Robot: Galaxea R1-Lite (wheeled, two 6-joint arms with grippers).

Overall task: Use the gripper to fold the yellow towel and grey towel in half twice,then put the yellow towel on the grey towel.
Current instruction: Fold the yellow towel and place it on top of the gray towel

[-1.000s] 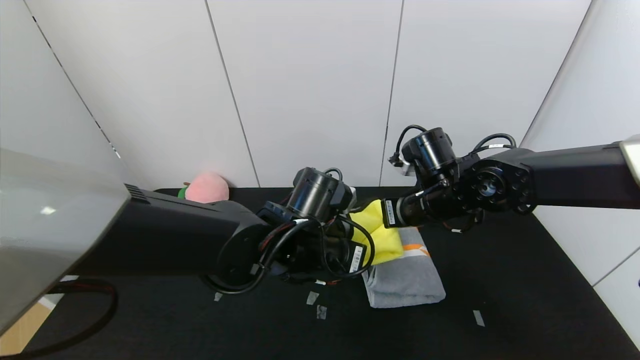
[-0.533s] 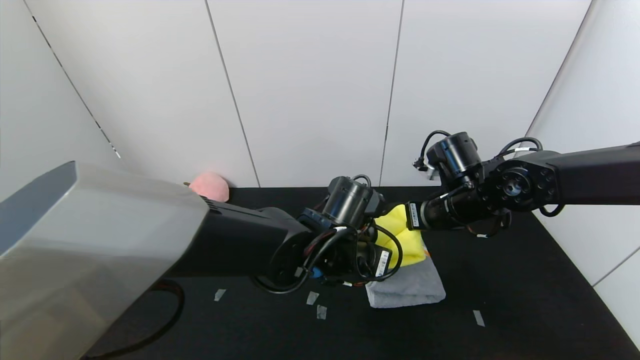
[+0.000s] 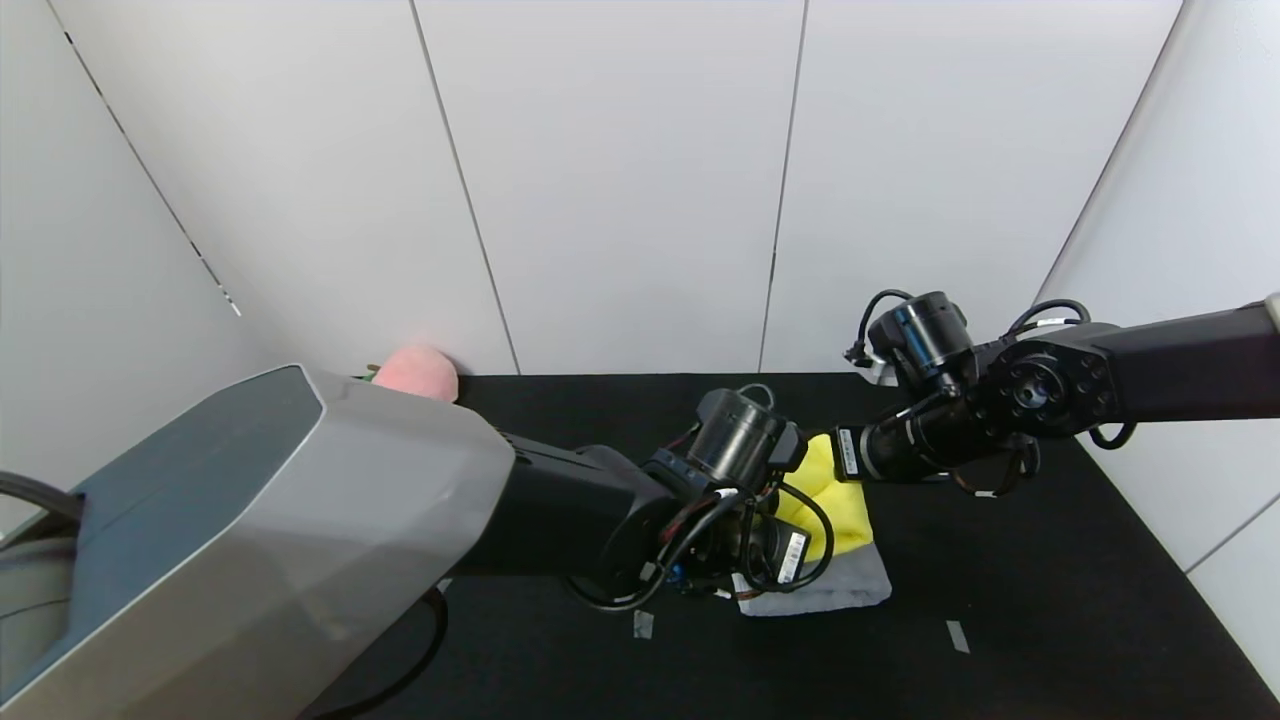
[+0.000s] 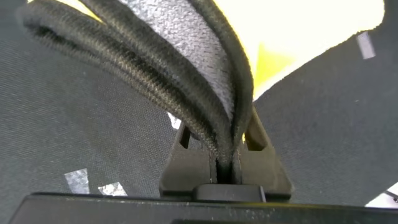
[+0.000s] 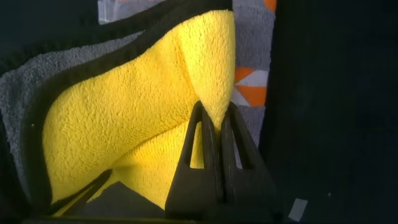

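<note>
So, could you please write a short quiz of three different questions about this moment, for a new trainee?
1. True or false: the right gripper is shut on the yellow towel.
2. Multiple choice: over what does the yellow towel hang? A) the pink plush; B) the grey towel; C) bare black table.
3. Fill in: in its wrist view, the left gripper pinches the towel's dark ____.

Key: 1 true; 2 B; 3 edge trim.
</note>
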